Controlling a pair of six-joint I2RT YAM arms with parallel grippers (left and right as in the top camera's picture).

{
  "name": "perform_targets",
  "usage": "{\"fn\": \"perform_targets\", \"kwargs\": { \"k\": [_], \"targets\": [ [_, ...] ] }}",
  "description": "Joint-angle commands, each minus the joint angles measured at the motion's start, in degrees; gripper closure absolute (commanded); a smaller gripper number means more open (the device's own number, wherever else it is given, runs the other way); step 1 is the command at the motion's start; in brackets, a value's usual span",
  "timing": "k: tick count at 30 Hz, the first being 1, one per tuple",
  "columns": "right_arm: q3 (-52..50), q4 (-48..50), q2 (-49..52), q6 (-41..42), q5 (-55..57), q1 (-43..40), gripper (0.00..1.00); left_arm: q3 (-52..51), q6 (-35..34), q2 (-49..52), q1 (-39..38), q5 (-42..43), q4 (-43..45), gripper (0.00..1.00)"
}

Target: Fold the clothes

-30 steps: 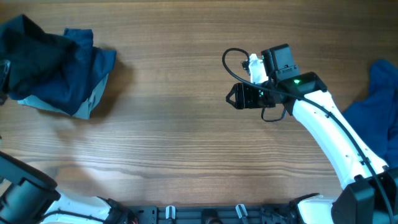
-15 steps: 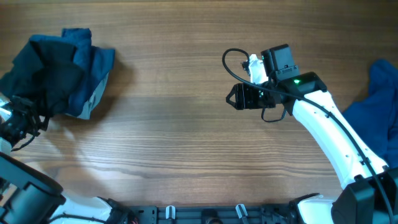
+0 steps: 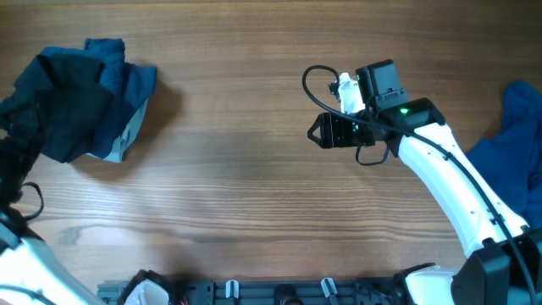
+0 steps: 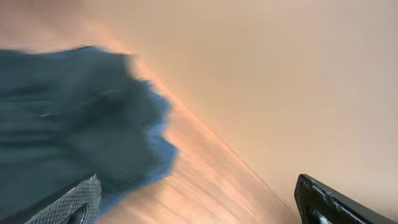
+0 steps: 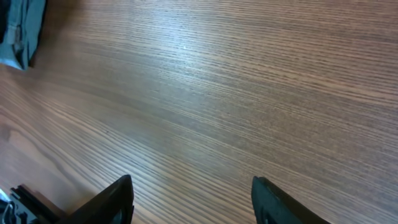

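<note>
A folded pile of dark blue clothes lies at the table's far left, a lighter blue-grey layer showing at its lower right. In the blurred left wrist view the same pile fills the left side. My left gripper is wide open beside its edge, with only wood between the fingers. My left arm is at the left table edge, just below the pile. More blue clothes lie bunched at the right edge. My right gripper hovers mid-table, open over bare wood.
The wooden table stretches between the two heaps. A black cable loops above the right wrist. The white right arm runs from the near right corner. A corner of the left pile shows in the right wrist view.
My left gripper has opened and let go of the dark garment, which now rests on the left pile. The left arm has drawn back toward the near left edge. The right arm has not moved.
</note>
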Motion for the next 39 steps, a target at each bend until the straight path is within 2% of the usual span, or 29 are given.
{"fn": "perform_targets", "kwargs": {
  "k": [1, 4, 6, 7, 9, 10, 12, 14, 18, 28, 30, 33, 39],
  "targets": [
    [2.58, 1.16, -2.21, -0.87, -0.76, 0.04, 0.41, 6.56, 6.27, -1.57, -8.7, 6.95, -4.02, 0.0],
    [5.05, 3.26, -7.63, -0.74, 0.74, 0.02, 0.41, 13.07, 8.76, 0.02, -23.08, 6.88, -5.64, 0.01],
    [6.78, 4.0, -11.54, -0.74, 1.33, 0.02, 0.4, 17.7, 12.83, 1.01, -31.08, 0.81, -10.38, 0.01],
    [8.35, 4.07, -15.04, -0.74, 3.67, 0.02, 0.39, 20.39, 14.82, 1.6, -35.41, -5.81, -14.1, 0.0],
    [10.05, 4.42, -21.22, -0.76, 10.32, 0.04, 0.3, 26.18, 15.96, 3.37, -47.74, -28.72, -21.81, 0.01],
    [10.16, 5.11, -24.37, -0.74, 13.99, 0.04, 0.24, 27.67, 15.98, 4.0, -52.78, -36.04, -24.0, 0.01],
    [10.16, 5.53, -30.1, -0.76, 17.38, 0.04, 0.1, 28.35, 15.98, 4.42, -61.44, -45.53, -26.6, 0.0],
    [10.16, 4.68, -34.86, -0.74, 17.44, 0.04, 0.01, 28.35, 15.93, 4.48, -69.0, -51.65, -30.51, 0.0],
    [10.16, 0.42, -39.67, -0.79, 17.44, 0.04, 0.0, 28.35, 15.76, 5.44, -74.62, -54.64, -34.8, 0.0],
    [9.66, -8.57, -38.86, -0.48, 17.42, 0.04, 0.0, 28.35, 15.76, 9.51, -75.08, -54.62, -35.17, 0.0],
    [9.66, -8.5, -38.45, 4.24, 17.4, 0.04, 0.0, 28.35, 15.78, 9.79, -75.08, -54.62, -35.17, 0.0],
    [9.66, -8.9, -37.53, 19.23, 17.55, 0.04, 0.01, 28.35, 15.78, 9.84, -75.08, -54.62, -35.17, 0.0],
    [9.66, -9.46, -37.9, 18.49, 25.83, 0.04, 0.0, 28.35, 15.78, 9.84, -75.08, -54.62, -35.17, 0.0]
  ]
}}
